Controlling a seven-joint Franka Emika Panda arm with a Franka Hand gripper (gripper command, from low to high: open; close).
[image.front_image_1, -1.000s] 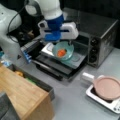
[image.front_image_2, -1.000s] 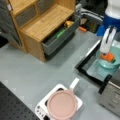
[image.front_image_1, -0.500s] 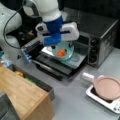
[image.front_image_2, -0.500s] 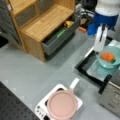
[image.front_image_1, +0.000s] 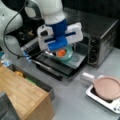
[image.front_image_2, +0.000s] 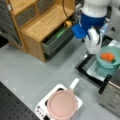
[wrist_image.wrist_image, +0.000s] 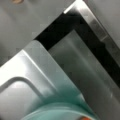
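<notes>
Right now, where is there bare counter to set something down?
The widest free patch is the grey counter between the wooden cabinet and the pink pan. It is crowded at the open oven: the gripper hangs over the teal bowl on the tray.

teal bowl (image.front_image_2: 108, 60) upright, on oven tray (image.front_image_2: 93, 70)

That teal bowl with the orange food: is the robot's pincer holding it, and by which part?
No: the pincer is above the teal bowl, which rests on the oven tray.
</notes>
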